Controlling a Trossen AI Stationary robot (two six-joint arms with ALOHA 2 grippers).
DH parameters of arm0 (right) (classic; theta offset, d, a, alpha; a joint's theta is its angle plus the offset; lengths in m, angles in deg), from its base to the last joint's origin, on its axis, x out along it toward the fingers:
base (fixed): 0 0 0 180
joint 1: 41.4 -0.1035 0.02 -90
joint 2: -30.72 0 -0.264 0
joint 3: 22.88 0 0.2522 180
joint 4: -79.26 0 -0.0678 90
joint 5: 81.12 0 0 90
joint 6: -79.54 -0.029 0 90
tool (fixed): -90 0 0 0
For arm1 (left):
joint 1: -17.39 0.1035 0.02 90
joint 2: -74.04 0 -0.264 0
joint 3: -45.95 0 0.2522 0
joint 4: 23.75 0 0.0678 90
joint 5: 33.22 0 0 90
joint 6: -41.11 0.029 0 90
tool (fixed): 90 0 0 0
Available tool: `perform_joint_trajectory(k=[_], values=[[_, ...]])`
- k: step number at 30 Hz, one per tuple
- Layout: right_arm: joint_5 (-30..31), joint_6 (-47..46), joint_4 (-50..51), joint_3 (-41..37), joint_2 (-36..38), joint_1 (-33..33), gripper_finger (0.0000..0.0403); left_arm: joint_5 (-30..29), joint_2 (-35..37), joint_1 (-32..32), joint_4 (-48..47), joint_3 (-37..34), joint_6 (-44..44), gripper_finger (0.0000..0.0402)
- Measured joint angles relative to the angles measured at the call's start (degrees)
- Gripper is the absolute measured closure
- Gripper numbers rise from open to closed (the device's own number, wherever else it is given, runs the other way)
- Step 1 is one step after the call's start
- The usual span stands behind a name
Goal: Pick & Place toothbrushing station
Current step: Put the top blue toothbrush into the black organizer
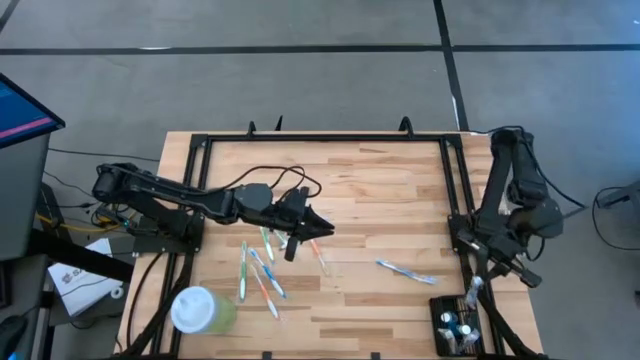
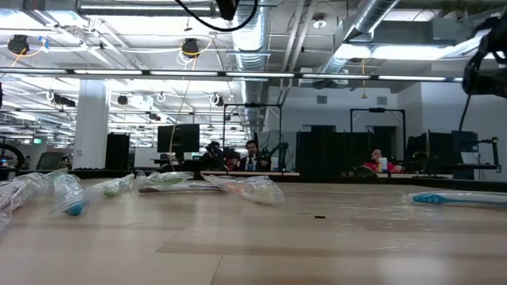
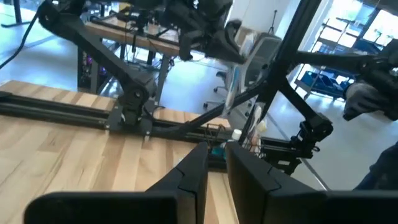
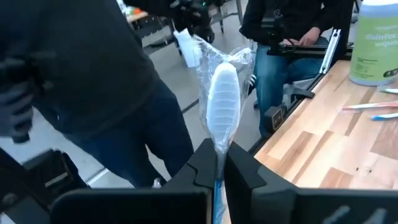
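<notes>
The right gripper (image 4: 216,163) is at the table's four o'clock edge, its fingers clamped on a wrapped toothbrush (image 4: 222,99). Just below it in the high view, at five o'clock, stands the toothbrushing station (image 1: 459,325). The left gripper (image 1: 318,228) hangs near the table's centre, above several wrapped toothbrushes (image 1: 262,265); its fingers are nearly together, but I cannot tell whether they grip something. One blue toothbrush (image 1: 406,270) lies apart at three o'clock of this group.

1. My left gripper (image 1: 318,228) sits mid-frame, above the table (image 1: 380,190), just right of a cluster of wrapped toothbrushes (image 1: 258,268).
2. My right gripper (image 1: 474,288) is at the lower right, directly above the toothbrushing station (image 1: 458,325).
3. The tub of disinfecting wipes stands at the lower left.
4. One toothbrush (image 1: 406,270) lies alone, right of centre.
</notes>
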Motion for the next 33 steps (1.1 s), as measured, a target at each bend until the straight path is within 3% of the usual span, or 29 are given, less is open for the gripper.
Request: perform_joint_trajectory(k=[8, 18, 33], values=[[14.2, 2.2, -3.1, 0.0, -3.6, -12.0, 0.0396, -0.8, 0.0, 0.0, 1.5, 0.0, -0.1, 0.0349], [13.5, 1.5, -14.3, -7.4, -4.2, -11.5, 0.0394, -1.5, 0.0, 0.0, 2.3, 0.0, -0.2, 0.0349], [16.3, 8.4, -19.1, -7.8, -4.1, -9.5, 0.0393, -2.0, 0.0, 0.1, 2.7, 0.0, 0.0, 0.0349]])
